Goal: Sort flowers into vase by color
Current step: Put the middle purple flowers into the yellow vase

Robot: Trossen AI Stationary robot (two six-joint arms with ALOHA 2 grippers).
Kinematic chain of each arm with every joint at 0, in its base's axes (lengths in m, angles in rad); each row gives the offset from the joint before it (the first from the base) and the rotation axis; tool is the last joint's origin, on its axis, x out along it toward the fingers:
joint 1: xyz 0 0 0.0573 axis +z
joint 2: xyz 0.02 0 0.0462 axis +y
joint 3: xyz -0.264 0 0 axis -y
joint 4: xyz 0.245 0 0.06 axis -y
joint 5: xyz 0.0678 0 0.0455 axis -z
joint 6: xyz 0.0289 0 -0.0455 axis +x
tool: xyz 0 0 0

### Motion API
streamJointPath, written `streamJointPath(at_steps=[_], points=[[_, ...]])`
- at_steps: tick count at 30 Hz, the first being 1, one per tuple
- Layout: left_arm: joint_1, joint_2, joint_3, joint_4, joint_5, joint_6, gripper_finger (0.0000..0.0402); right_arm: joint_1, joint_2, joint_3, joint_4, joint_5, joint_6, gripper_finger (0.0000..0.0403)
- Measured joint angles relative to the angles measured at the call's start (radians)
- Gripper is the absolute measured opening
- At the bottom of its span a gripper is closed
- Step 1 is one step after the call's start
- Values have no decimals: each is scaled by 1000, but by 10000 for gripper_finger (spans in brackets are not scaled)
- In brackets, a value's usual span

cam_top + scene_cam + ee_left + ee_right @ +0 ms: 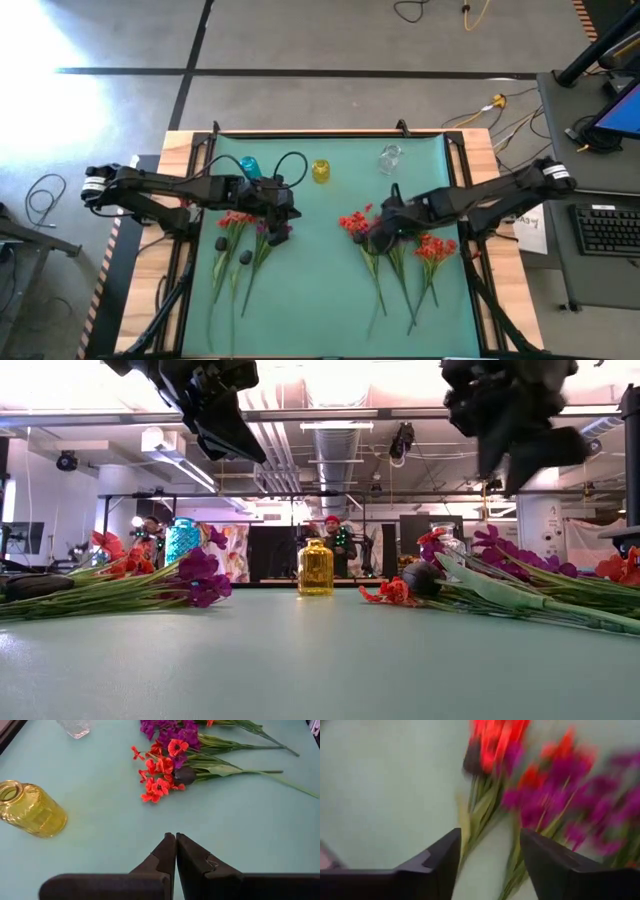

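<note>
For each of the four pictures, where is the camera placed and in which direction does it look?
High view: above, straight down on the green table; both arms show.
Low view: table height, looking level at the yellow vase; both arms hang from above.
Left wrist view: over the shut left gripper, facing flowers.
Right wrist view: past the open right gripper, close over flowers.
Shared: the yellow vase appears in the high, low and left wrist views.

- Worktop (330,300): covered in smooth, matt teal sheet; pale bare wood along the edges.
- Yellow vase (31,816): clear tinted glass, glossy, ribbed.
- Clear vase (390,158): colourless patterned glass.
- Blue vase (249,166): shiny tinted glass.
- Flowers (165,767): cloth-like matt petals, smooth plastic-looking green stems.
- Fingers (192,862): dark, matt, plastic-looking.
</note>
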Motion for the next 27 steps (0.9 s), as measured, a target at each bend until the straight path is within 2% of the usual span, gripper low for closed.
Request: streamJointPath(at_steps=[3, 8, 15, 20, 27], points=[[0, 0, 0, 4, -36, -1, 0, 45, 40, 0, 1, -81, 81, 218], [0, 0, 0, 10, -79, -3, 0, 125, 120, 0, 0, -170, 195, 220], [0, 0, 0, 16, -79, -4, 0, 157, 215, 0, -19, -157, 248, 220], [0, 0, -1, 16, -77, -22, 0, 153, 282, 0, -96, -158, 248, 221], [0, 0, -1, 15, -77, -26, 0, 152, 345, 0, -111, -133, 222, 256]])
